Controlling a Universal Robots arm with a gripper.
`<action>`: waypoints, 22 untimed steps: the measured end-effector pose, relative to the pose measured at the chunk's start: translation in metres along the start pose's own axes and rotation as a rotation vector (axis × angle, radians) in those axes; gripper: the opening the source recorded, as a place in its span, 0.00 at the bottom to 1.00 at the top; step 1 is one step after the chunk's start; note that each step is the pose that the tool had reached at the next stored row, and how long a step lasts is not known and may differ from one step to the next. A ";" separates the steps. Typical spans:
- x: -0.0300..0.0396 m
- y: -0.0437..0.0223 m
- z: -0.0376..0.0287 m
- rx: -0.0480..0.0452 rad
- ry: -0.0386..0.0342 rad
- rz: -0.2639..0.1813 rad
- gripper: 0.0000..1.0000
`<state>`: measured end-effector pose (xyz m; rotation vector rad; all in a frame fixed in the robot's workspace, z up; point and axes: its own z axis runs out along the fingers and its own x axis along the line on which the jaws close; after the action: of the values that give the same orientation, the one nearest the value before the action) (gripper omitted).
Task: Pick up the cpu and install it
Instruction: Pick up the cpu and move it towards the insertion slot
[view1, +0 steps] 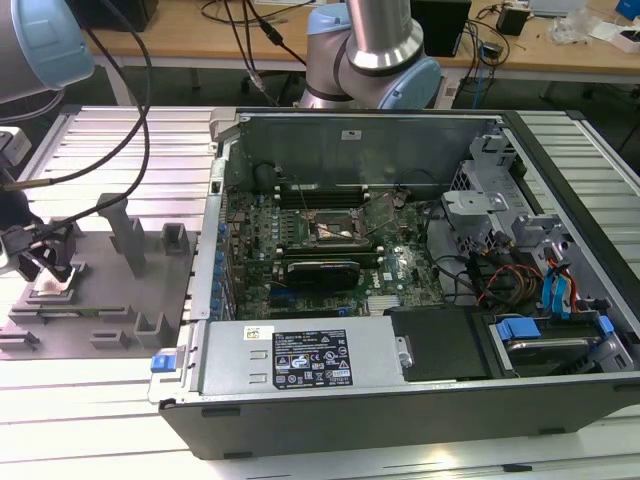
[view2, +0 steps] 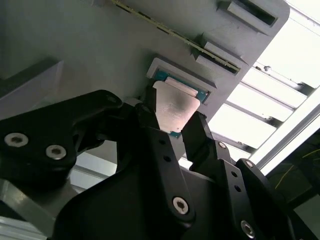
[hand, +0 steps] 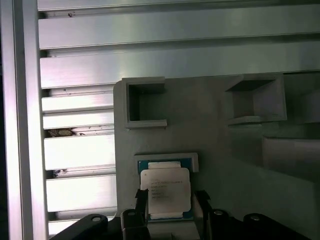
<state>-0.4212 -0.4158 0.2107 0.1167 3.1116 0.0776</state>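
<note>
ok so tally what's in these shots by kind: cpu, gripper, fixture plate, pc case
cpu: 1
gripper: 1
grey fixture plate: 1
open pc case: 1
total: 4

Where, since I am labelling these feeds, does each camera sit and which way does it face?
Exterior view: off the arm, looking down on the open computer case and grey fixture; the arm and gripper show.
First wrist view: on the wrist, looking down at the cpu in the fixture; the gripper shows.
Second wrist view: on the wrist, looking slantwise past the gripper at the cpu.
Both wrist views share cpu, gripper and fixture.
</note>
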 end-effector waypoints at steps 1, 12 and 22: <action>0.0000 0.0000 0.0000 0.0000 0.0000 0.000 0.48; 0.0002 -0.0003 0.0059 0.0001 0.0002 0.000 0.48; 0.0002 -0.0003 0.0064 0.0000 0.0000 0.000 0.68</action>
<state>-0.4212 -0.4158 0.2042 0.1167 3.1117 0.0776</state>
